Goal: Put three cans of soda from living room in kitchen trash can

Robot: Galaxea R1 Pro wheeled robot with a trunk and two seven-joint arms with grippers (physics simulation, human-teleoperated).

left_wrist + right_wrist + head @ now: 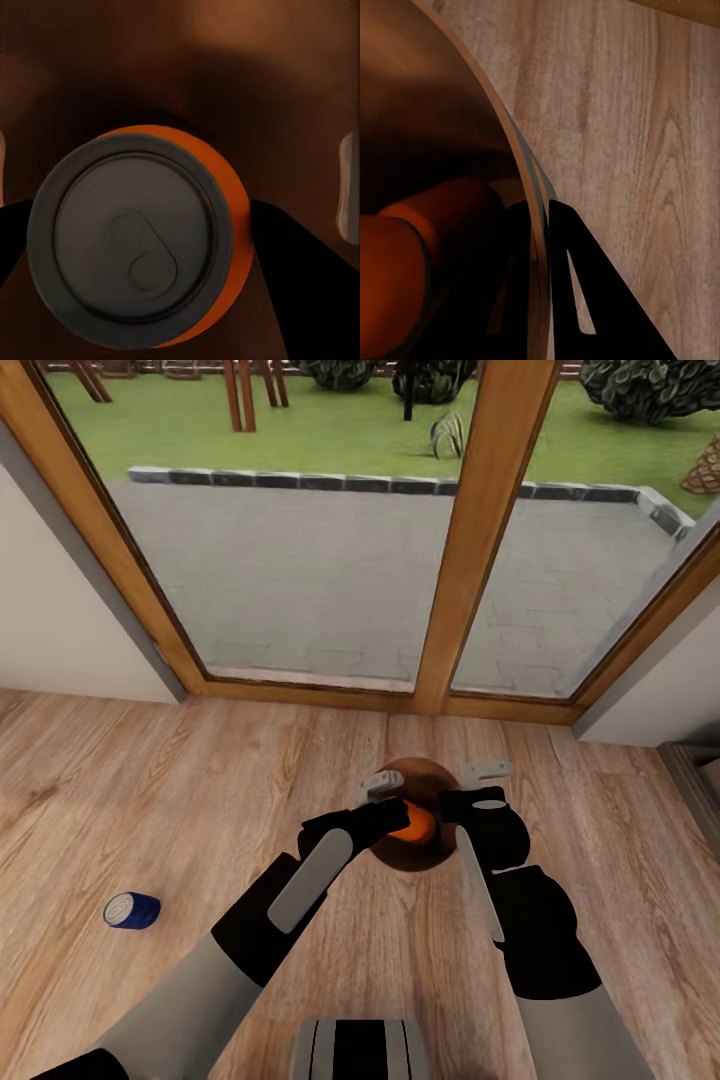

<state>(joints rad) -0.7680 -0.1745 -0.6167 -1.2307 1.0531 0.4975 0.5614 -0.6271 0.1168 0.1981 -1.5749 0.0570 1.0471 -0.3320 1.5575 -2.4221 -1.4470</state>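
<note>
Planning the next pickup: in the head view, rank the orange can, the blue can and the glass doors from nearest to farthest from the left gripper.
1. orange can: right at the left gripper, over the bin.
2. blue can: standing on the wood floor, off to the robot's left.
3. glass doors: ahead, beyond the bin.

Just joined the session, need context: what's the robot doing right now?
It stands on the wood floor before the glass doors. The right hand is clamped on the rim of the trash can. The left hand is over the bin's mouth with the orange soda can between its fingers, which are closed on it. A dark blue soda can stands upright on the floor to the robot's left.
</note>
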